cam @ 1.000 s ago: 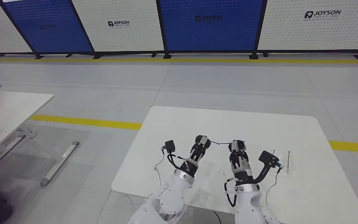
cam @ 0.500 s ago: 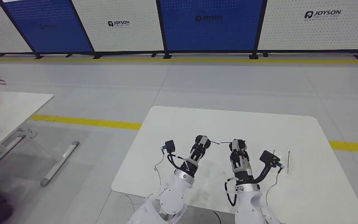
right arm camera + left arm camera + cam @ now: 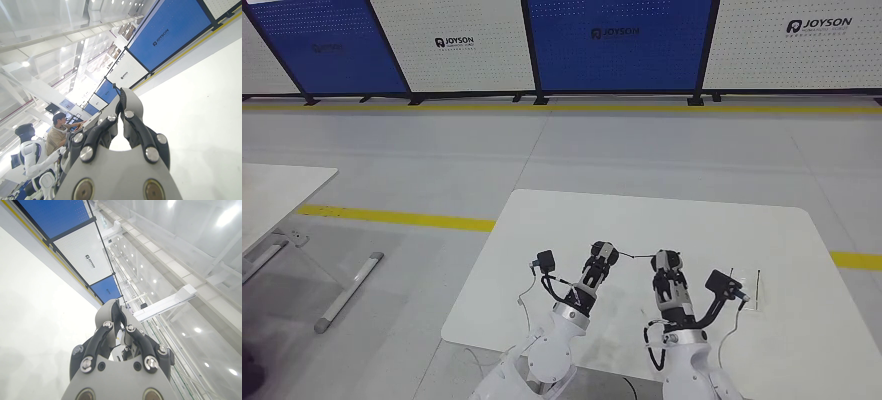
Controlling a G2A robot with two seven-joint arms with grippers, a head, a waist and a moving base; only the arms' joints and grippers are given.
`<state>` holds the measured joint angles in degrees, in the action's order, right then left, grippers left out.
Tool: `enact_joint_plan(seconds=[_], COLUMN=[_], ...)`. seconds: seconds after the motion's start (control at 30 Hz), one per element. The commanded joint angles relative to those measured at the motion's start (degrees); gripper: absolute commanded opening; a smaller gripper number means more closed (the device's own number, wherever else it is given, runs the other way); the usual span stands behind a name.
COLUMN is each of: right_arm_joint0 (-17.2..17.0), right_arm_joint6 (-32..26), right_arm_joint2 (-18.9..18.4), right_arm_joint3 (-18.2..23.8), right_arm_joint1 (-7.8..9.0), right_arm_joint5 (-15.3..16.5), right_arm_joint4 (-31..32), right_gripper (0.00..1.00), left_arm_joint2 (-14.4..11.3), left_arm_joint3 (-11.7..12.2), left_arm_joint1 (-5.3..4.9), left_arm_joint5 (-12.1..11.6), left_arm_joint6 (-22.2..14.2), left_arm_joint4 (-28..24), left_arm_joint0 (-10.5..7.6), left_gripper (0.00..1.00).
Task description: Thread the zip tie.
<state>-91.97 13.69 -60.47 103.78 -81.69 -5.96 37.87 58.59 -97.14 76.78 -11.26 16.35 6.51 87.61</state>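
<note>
Mostly hidden: zip tie (image 3: 114, 86), in pinch of left gripper (image 3: 119, 306) and right gripper (image 3: 121, 92)

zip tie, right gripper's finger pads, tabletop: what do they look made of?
The zip tie: thin black strap with a blocky head, looks like moulded plastic, likely nylon. The pads of the right gripper: black, ribbed, matte, probably rubber. The table: flat white top with a matte look; laminate or painted board, cannot tell which.
</note>
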Motion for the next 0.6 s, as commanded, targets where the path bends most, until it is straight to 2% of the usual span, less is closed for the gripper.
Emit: enact_joint_plan(seconds=[0.0,0.57], right_arm_joint0=[-0.03,-0.46], right_arm_joint6=[-0.12,-0.02], right_arm_joint2=[-0.06,-0.40], right_arm_joint3=[-0.01,-0.11], right_arm_joint1=[0.00,-0.20], right_arm_joint5=[0.05,0.80], right_arm_joint4=[0.28,1.13], right_gripper=[0.00,0.00], left_arm_joint2=[0.00,0.00], left_arm_joint3=[0.00,0.00], left_arm_joint1=[0.00,0.00], left_arm_joint5=[0.00,0.00], left_arm_joint6=[0.00,0.00], left_arm_joint4=[0.00,0.00], left_arm_joint0=[0.00,0.00], left_gripper=[0.00,0.00])
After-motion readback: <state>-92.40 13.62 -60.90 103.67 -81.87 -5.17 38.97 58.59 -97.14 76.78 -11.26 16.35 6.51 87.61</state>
